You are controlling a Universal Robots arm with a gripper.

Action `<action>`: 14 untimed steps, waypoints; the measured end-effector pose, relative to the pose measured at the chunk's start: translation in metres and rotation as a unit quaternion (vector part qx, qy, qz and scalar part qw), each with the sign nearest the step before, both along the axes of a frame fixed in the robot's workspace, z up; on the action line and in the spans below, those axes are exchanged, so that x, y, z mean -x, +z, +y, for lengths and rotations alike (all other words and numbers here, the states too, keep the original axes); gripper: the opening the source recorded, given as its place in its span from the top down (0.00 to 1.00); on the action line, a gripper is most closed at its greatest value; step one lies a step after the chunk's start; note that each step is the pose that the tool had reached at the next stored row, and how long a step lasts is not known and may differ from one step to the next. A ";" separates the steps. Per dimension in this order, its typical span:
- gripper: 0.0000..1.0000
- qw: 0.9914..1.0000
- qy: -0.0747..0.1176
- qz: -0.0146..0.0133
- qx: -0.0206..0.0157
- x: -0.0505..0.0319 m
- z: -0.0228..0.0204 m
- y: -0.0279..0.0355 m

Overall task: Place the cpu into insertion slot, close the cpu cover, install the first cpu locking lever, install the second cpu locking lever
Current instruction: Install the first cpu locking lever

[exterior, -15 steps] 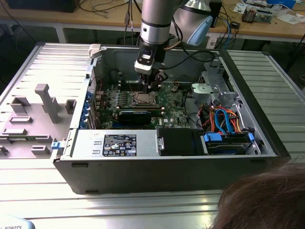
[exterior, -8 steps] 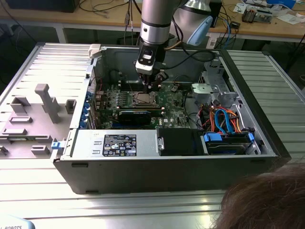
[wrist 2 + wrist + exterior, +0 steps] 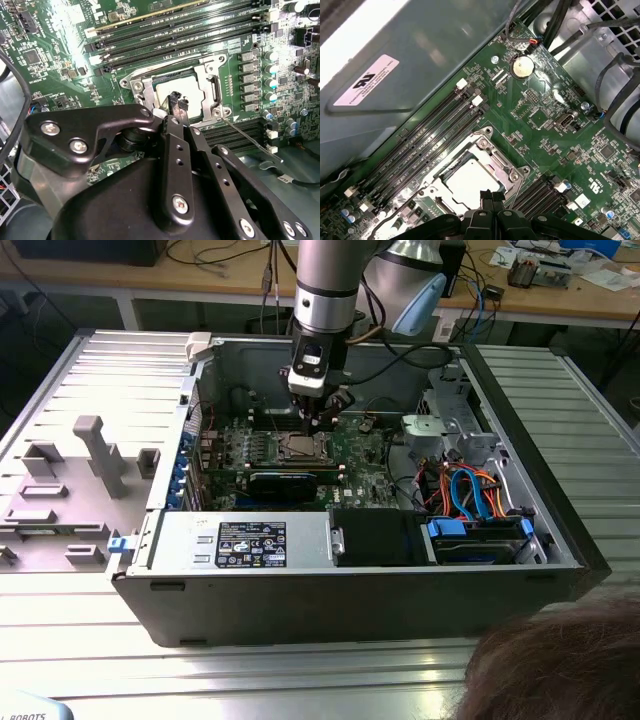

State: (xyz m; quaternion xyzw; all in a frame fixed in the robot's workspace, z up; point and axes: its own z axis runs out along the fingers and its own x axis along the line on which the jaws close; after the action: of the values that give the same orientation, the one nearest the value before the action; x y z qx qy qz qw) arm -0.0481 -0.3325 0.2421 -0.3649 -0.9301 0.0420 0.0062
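Downward claw [image 3: 178, 104], tips together

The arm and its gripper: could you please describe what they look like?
The arm is a silver-grey cylinder with a black band and a pale blue joint cap. A black cable runs from its wrist. The gripper is matte black, built of flat link plates fastened with silver screws, and narrows toward its tip.
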 end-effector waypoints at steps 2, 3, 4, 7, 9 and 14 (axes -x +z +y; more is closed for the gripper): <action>0.89 1.000 0.005 0.000 0.000 0.0000 0.0000 0.0000; 0.89 1.000 0.007 0.000 0.000 0.0000 0.0000 0.0000; 0.89 1.000 0.010 0.000 0.000 0.0000 0.0000 0.0000; 0.89 1.000 0.016 0.000 0.000 0.0000 0.0000 0.0000; 0.89 1.000 0.020 0.000 0.000 0.0000 0.0000 -0.0001; 0.89 1.000 0.031 0.000 0.000 0.0000 0.0000 -0.0001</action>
State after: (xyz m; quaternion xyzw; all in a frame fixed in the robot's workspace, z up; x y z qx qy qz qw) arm -0.0481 -0.3325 0.2421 -0.3359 -0.9409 0.0422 0.0048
